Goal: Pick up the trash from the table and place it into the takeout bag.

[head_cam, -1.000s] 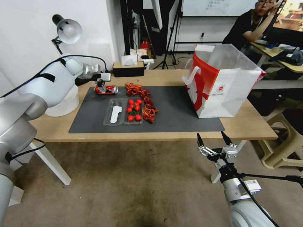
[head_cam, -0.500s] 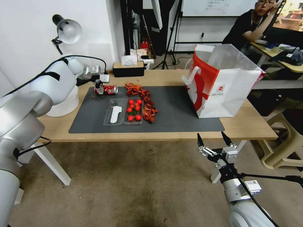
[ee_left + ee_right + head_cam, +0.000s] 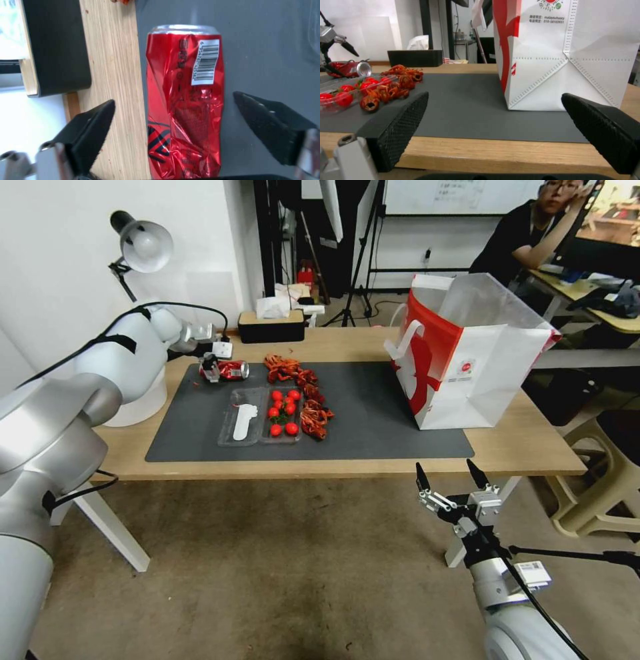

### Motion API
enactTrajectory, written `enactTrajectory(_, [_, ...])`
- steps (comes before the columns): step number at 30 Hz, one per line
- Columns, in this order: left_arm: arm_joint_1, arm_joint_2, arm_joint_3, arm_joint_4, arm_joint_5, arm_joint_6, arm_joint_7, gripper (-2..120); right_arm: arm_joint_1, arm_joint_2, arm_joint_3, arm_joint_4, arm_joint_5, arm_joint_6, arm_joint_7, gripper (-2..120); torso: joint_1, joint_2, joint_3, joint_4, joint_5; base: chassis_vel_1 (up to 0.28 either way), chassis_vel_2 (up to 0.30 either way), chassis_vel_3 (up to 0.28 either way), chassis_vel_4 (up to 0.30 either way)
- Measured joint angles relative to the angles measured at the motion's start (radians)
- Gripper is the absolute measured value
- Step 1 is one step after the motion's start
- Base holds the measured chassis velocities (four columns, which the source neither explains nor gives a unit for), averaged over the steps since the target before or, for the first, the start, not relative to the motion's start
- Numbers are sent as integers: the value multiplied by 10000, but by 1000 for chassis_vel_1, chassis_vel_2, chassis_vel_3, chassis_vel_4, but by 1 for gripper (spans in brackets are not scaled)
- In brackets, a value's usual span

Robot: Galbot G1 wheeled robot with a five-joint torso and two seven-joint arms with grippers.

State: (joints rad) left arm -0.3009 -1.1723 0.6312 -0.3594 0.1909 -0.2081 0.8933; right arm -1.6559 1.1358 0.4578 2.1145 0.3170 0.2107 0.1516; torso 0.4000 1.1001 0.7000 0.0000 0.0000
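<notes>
- The left arm has lowered slightly since a second ago; everything on the long light-wood table (image 3: 347, 465) lies unmoved.
- The tall white-and-red paper takeout bag (image 3: 475, 380) stands open at the mat's right end, nothing visibly bagged.
- The left gripper (image 3: 173, 110), jaws wide, straddles the crushed red can (image 3: 185, 100) at the mat's far left edge, not yet gripped.
- The right gripper (image 3: 449, 477) waits open in front of the table's front edge.
</notes>
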Motion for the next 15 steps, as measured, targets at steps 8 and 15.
enactTrajectory(8, [40,-150,-3,295,241,15,-181,70,1,12,-41,-15,-10,0,-5,100,0,0,0,0,0,0,0,0,0])
enactTrajectory(15, [119,-153,7,201,454,14,-189,51,-12,21,-52,-21,-25,0,-9,100,0,0,0,0,-1,0,0,0,0])
